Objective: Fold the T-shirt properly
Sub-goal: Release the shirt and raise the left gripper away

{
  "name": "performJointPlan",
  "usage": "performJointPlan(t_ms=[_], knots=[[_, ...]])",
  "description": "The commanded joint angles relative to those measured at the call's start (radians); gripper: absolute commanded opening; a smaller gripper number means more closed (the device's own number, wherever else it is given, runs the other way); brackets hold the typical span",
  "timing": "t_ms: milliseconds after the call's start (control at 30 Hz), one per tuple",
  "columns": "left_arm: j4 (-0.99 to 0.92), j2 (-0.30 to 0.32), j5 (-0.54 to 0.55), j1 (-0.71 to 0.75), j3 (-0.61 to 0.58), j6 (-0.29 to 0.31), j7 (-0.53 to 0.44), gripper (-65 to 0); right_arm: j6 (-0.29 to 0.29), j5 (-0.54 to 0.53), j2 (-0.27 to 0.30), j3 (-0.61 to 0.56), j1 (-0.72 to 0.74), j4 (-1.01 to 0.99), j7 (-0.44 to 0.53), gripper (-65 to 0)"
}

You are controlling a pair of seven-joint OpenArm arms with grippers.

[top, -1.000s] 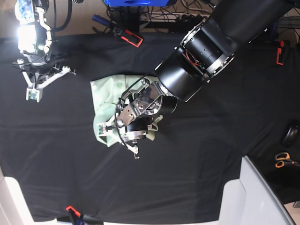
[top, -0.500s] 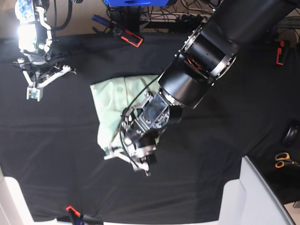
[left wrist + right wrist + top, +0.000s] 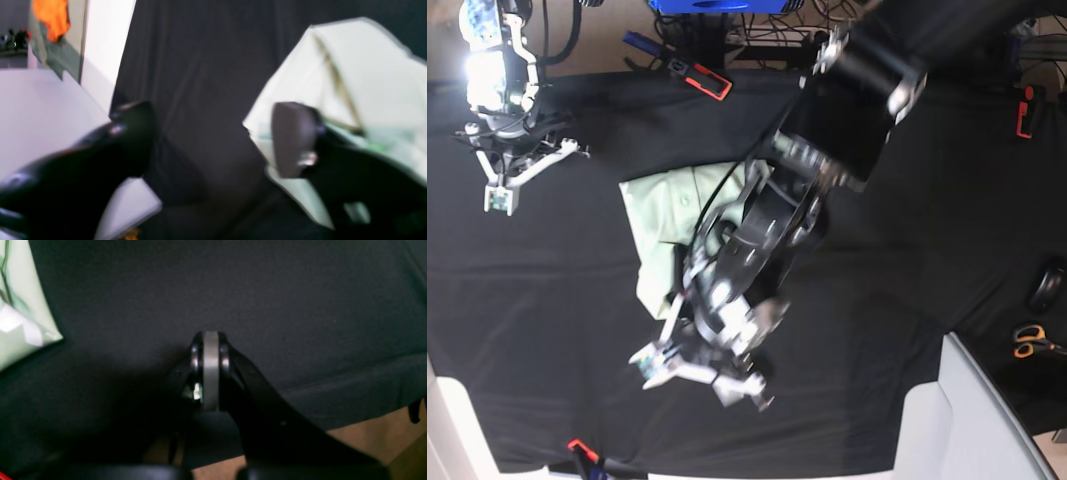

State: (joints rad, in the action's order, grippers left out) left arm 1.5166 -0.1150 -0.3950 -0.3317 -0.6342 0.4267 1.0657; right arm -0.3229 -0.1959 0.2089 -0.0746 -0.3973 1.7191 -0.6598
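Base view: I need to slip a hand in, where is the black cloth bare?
Bare: the tablecloth left of the T-shirt, and right of the left arm toward the scissors. Crowded: around the shirt, where the left gripper hangs.

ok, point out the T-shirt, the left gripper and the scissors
T-shirt point(image 3: 659, 205): base view, flat top layer.
left gripper point(image 3: 213, 140): left wrist view, gap between open fingertips.
scissors point(image 3: 1030, 343): base view, orange handles.

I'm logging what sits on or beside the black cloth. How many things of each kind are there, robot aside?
T-shirt: 1
Scissors: 1
Red-and-black clamps: 3
Total: 5
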Motion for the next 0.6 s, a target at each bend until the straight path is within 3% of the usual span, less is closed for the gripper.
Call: performJointPlan(t_ms=[0,33,67,167,300,367,567], knots=[[0.046,0.005,-0.011,0.019,0.017,0.001,0.003,-44.0,-0.003,0.009,0.007,0.002,0.004,0.017,0.019,-65.0],[0.074,0.016,-0.011,0.058,0.027,0.001,0.003,-56.6,-0.003,0.009,0.007,0.002,0.004,0.017,0.019,-65.0],[0.088,0.027,-0.011,0.09,0.041,0.001,0.003,-65.0,-0.003,0.009,0.007,0.002,0.002,0.017,0.019,-65.0],[0.115,0.048,-0.008,0.184,0.099,0.001,-0.003,-65.0,0.014,0.009,0.007,0.002,0.002,0.017,0.019,-65.0],[0.161,0.068,-0.002,0.296,0.164,0.001,-0.04,-65.0,0.189,0.009,0.001,0.002,0.01,0.017,0.019,-65.0],[0.212,0.079,-0.002,0.354,0.195,0.001,-0.103,-65.0,0.242,0.009,-0.002,0.002,0.01,0.017,0.019,-65.0],[0.256,0.091,-0.002,0.498,0.342,0.001,-0.242,-65.0,0.291,0.009,-0.002,0.002,0.007,0.017,0.019,-65.0]])
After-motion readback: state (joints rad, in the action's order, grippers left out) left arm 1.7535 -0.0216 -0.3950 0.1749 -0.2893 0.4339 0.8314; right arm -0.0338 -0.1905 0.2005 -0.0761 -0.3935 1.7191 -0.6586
